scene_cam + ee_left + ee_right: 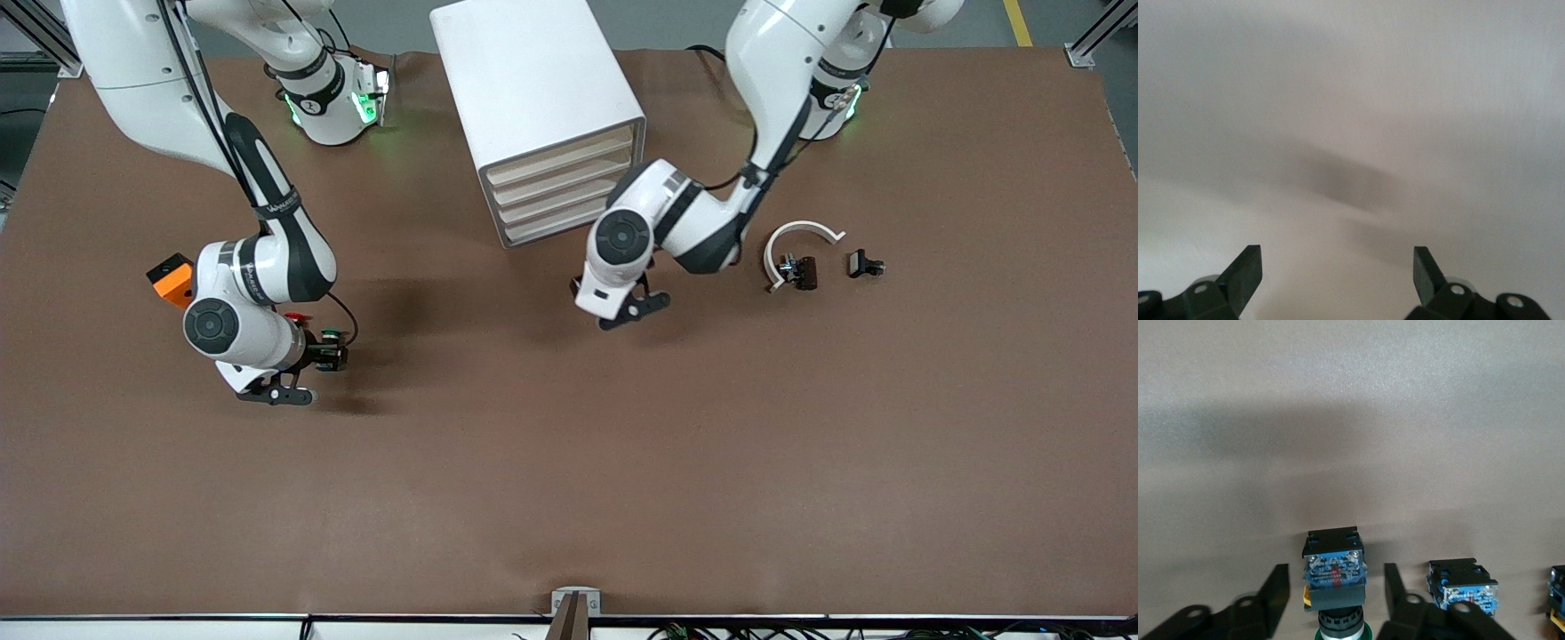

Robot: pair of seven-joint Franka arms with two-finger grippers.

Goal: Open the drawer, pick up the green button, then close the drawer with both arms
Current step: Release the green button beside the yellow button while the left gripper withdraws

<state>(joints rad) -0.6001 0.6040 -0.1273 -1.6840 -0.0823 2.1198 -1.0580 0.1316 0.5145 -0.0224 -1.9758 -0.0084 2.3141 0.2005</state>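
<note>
My right hand [1331,600] sits low over the tabletop [569,462], fingers apart, with the green-capped button [1333,570] standing between them, apparently resting on the surface and unclamped. Lift straight up so neither finger tips it. A second button body [1463,581] stands just beside my right hand. My left hand [1337,273], fingers wide apart and empty, hovers before the cabinet [542,116]. The bottom drawer [556,227] appears closed. A white curved part [794,244] lies near my left arm.
</note>
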